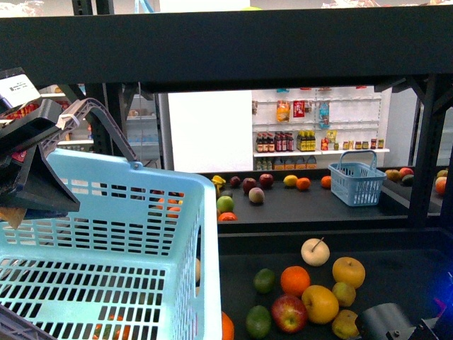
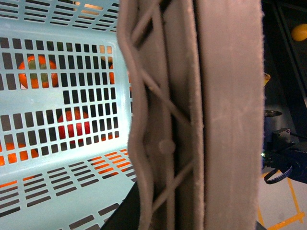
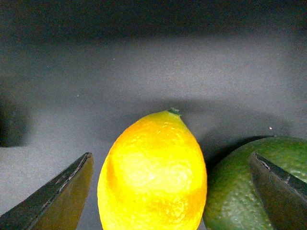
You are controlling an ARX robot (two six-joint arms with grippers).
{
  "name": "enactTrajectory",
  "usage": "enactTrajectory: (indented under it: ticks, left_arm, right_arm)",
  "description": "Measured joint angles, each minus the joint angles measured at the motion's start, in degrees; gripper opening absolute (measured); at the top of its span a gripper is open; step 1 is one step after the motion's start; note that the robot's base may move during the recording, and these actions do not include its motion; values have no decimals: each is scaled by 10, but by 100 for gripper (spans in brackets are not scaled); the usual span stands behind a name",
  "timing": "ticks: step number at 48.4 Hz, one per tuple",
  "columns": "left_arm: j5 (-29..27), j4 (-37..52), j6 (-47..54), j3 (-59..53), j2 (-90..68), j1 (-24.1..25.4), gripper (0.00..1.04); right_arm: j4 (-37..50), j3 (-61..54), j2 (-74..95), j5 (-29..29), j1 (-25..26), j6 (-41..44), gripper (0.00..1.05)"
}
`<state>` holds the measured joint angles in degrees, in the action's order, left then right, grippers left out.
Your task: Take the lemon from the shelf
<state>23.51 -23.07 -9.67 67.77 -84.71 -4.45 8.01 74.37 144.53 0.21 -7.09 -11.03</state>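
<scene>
The lemon (image 1: 343, 325) lay on the lower deck of the shelf (image 1: 226, 49), at the near right edge of a loose cluster of fruit, with the right gripper (image 1: 375, 323) just beside it on the right. Around it were a big yellow fruit (image 1: 320, 303) touching a red apple (image 1: 289, 313), an orange (image 1: 295, 280), a yellow apple (image 1: 348, 271), a pale apple (image 1: 315, 251) farther back and two limes (image 1: 264, 280) to the left. The right wrist view showed this gripper spread wide: the lemon stood between its two fingers (image 3: 57, 199) with a gap on either side, gripped by neither. A green fruit (image 3: 235, 187) sat right against the lemon and partly behind one finger. The left gripper (image 1: 39, 166) was at the upper left, against the rim of a pale blue basket (image 1: 106, 234) that filled the near left of the front view. The basket's grey handle (image 2: 192, 115) crossed the left wrist view very close to the camera. The fingers themselves were hidden, so I could not tell whether that gripper was clamped on the handle. Orange and red fruit showed through the basket's slots. On the farther deck lay more scattered fruit and a small basket (image 1: 357, 183), with white shelves (image 1: 318, 152) of bottles behind.
</scene>
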Motion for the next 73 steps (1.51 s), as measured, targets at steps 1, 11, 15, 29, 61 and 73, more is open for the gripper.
enactTrajectory:
  ticks: [1, 11, 15, 29, 61, 73]
  left_arm:
    - [0, 0, 0, 0, 0, 0, 16]
    - [0, 0, 0, 0, 0, 0, 16]
    - [0, 0, 0, 0, 0, 0, 16]
    - [0, 0, 0, 0, 0, 0, 15]
    - [0, 0, 0, 0, 0, 0, 15]
    - [0, 0, 0, 0, 0, 0, 15]
  right_arm:
    - [0, 2, 2, 0, -1, -1, 97]
    - [-8, 19, 15, 6, -10, -6, 97]
    - [-12, 22, 18, 9, -12, -7, 97]
    - [-34, 35, 31, 31, -18, -12, 79]
    - [-54, 24, 16, 50, -4, -19, 63]
    - [-54, -7, -78, 58, 24, -12, 63]
